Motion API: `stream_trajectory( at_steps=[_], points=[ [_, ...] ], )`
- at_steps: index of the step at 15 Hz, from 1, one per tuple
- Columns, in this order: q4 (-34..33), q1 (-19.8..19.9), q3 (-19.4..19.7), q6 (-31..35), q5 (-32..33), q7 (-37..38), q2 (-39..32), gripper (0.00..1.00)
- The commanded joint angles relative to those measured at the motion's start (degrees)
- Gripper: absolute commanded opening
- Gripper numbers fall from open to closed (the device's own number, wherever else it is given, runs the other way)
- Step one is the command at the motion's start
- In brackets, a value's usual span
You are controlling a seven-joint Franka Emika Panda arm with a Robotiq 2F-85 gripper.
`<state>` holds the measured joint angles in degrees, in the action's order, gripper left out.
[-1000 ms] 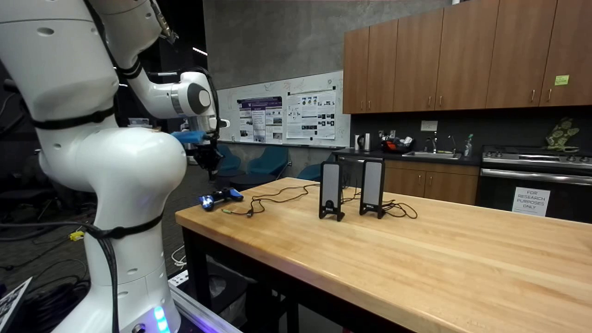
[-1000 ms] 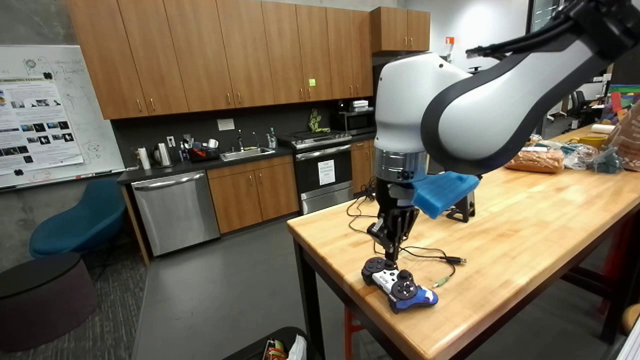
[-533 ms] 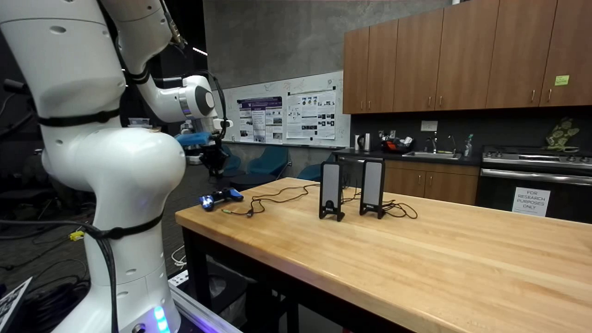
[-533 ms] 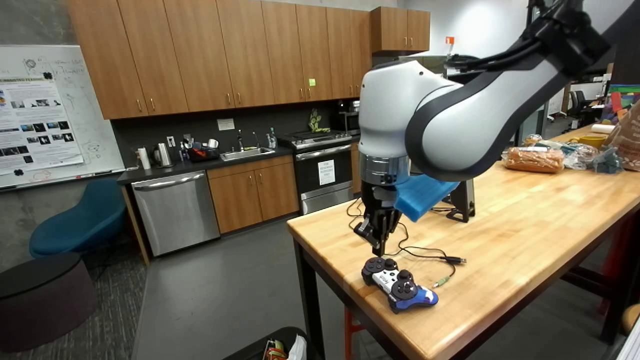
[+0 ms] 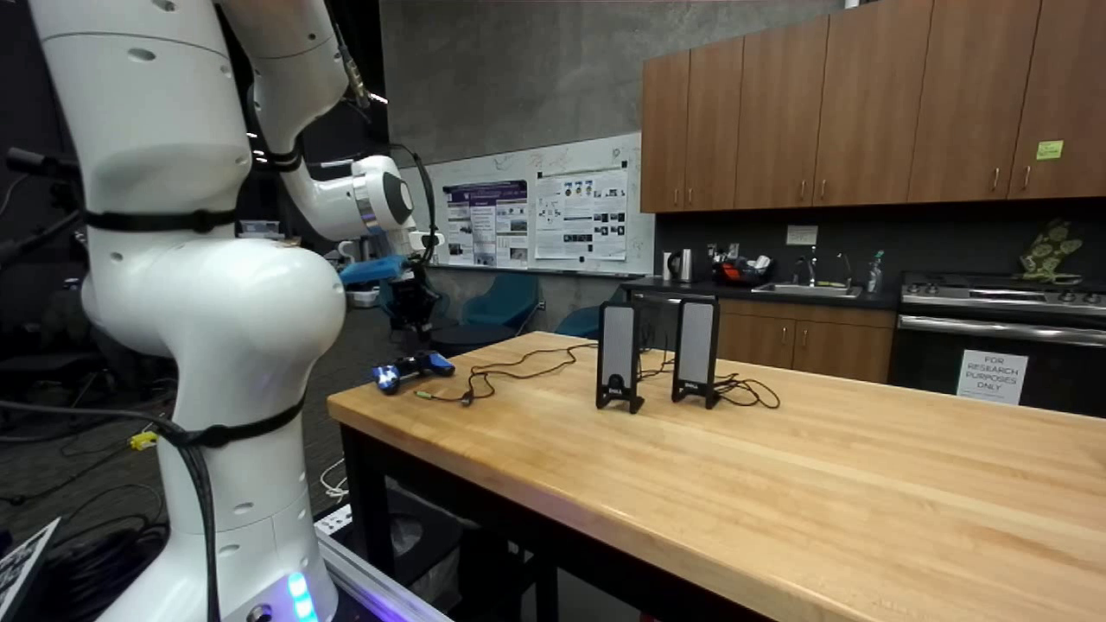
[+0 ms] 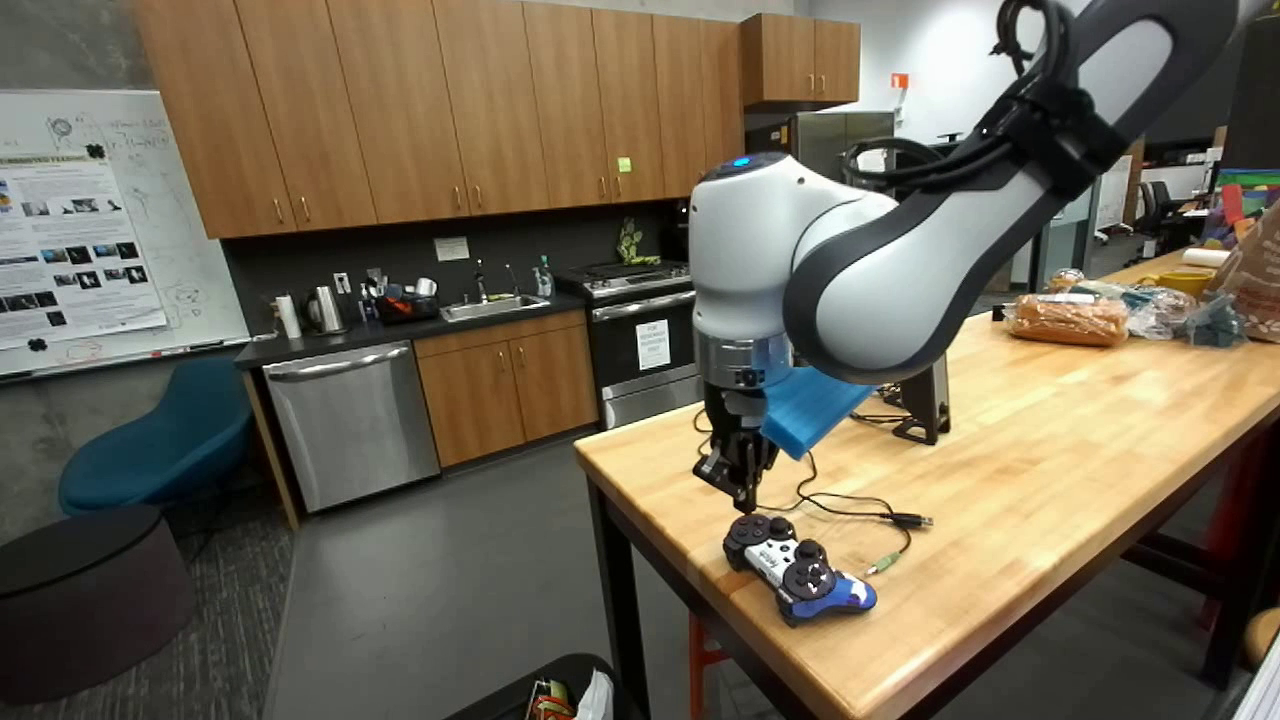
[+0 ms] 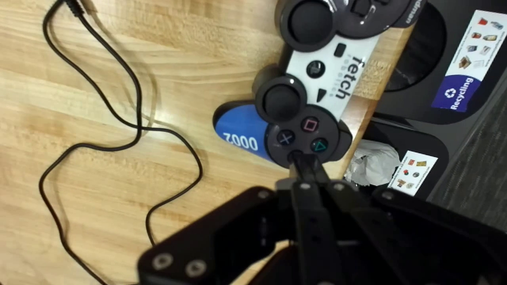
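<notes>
Dark game controller point(image 7: 313, 91) with blue grips, flat on the desk point(image 5: 778, 484) near a corner and close to the edge. Bears a white panel lettered "fetch" and the number "0002" on one grip. Gripper point(image 5: 423, 333) just above the controller, apart by a slim gap visible in an exterior view. Overlaps, in the wrist view, the end with the triangle button. Points downward with jaws clenched against each other. Carries a blue pad point(image 6: 815, 410) at the side, below the white arm point(image 6: 740, 260). Beside the controller, a looping black cable point(image 7: 139, 107) with a green plug point(image 6: 884, 563) and a black connector point(image 6: 912, 520). Farther along, upright, a pair of Dell speakers point(image 5: 618, 345). Past the desk's edge, lower down, a bin point(image 7: 414, 103) labelled "Recycling" and crumpled white material point(image 7: 374, 164). Beyond, a sink point(image 6: 495, 307) and wooden cabinets point(image 5: 778, 121).
</notes>
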<state>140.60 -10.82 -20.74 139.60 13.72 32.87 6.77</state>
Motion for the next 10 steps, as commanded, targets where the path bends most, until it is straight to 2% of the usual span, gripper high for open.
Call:
stream_trajectory(
  at_steps=[1,10],
  points=[
    [-2.1,-0.2,1.1,-1.0,2.9,2.0,-2.7,0.00],
    [-4.0,-1.2,2.9,-1.1,3.8,2.0,-6.0,0.00]
  ],
)
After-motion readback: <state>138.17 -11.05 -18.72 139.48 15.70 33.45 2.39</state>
